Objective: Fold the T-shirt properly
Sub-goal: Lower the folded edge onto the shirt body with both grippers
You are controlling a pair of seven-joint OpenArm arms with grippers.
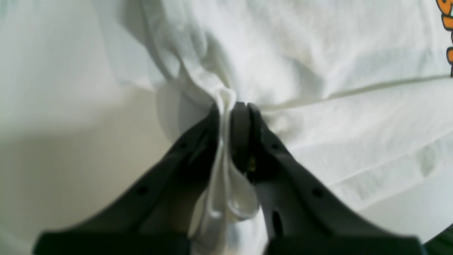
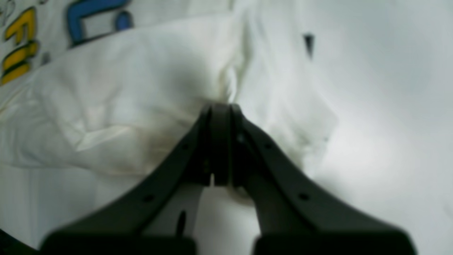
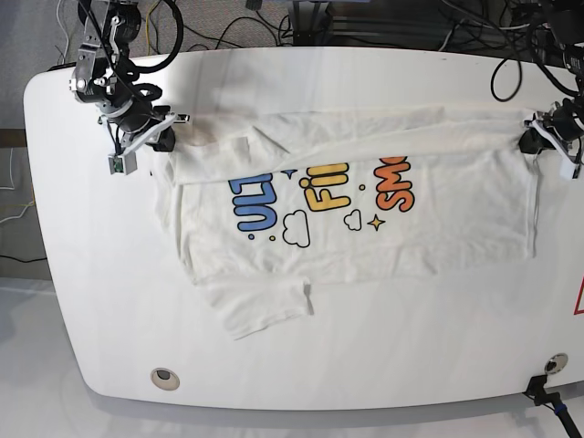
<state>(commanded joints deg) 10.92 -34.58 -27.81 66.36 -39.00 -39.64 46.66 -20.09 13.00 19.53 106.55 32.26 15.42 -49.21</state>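
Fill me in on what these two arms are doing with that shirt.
A two-armed robot is partway through folding a white T-shirt spread print-up on a white table. The left gripper is shut on a bunch of fabric at one far corner, and the right gripper is shut on the cloth at the other. The far edge is already turned over toward the print, covering the tops of the letters. One sleeve lies loose on the near side, not yet folded in.

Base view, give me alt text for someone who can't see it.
A white printed T-shirt lies spread across a white table, its far edge folded over the print. Each robot hand pinches one end of that fold: right hand on the picture's left, left hand opposite.
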